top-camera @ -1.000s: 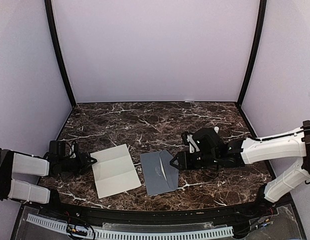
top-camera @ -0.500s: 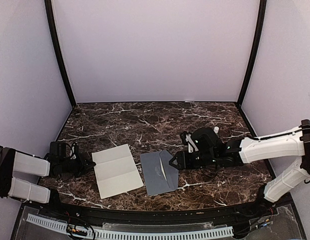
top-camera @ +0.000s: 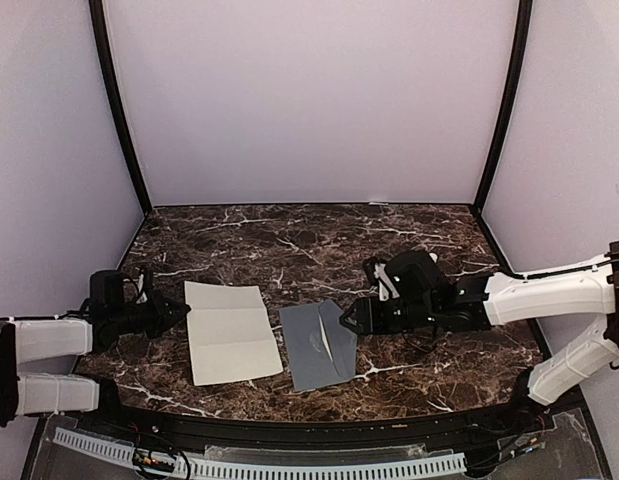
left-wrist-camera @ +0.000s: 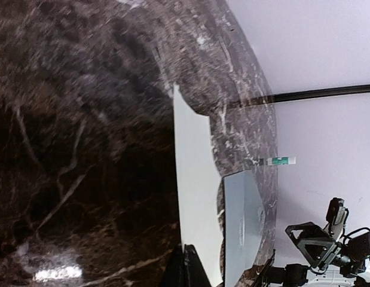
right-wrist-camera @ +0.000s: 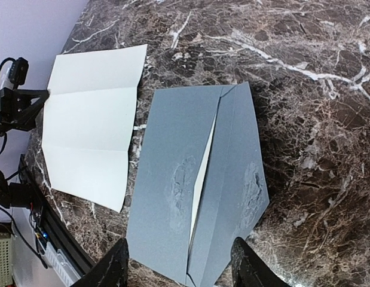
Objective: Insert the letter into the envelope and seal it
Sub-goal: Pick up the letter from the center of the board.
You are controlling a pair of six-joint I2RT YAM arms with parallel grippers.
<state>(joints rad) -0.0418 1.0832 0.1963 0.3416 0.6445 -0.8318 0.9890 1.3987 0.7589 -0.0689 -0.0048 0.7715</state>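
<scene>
The cream letter point(top-camera: 229, 332) lies unfolded on the marble table point(top-camera: 289, 250), left of the grey envelope point(top-camera: 317, 346). My left gripper point(top-camera: 181, 317) is shut on the letter's left edge by the back crease. In the left wrist view its fingers point(left-wrist-camera: 196, 272) meet on the letter point(left-wrist-camera: 193, 197), with the envelope point(left-wrist-camera: 241, 221) beyond. The envelope point(right-wrist-camera: 173, 197) lies with its pointed flap point(right-wrist-camera: 238, 173) folded over and a pale slit showing along the flap's edge. My right gripper point(top-camera: 350, 321) hovers open and empty over the flap side, its fingertips point(right-wrist-camera: 119, 269) straddling the envelope's near end.
A small white tube with a green label point(left-wrist-camera: 277, 160) stands on the table beyond the envelope. Black frame posts point(top-camera: 119, 110) and lilac walls enclose the table. The table's front rail point(top-camera: 289, 425) runs just below both papers.
The left arm has swung toward the back and the letter has turned with it, so its edges now lie squarer to the table. The right gripper and the envelope have barely moved.
</scene>
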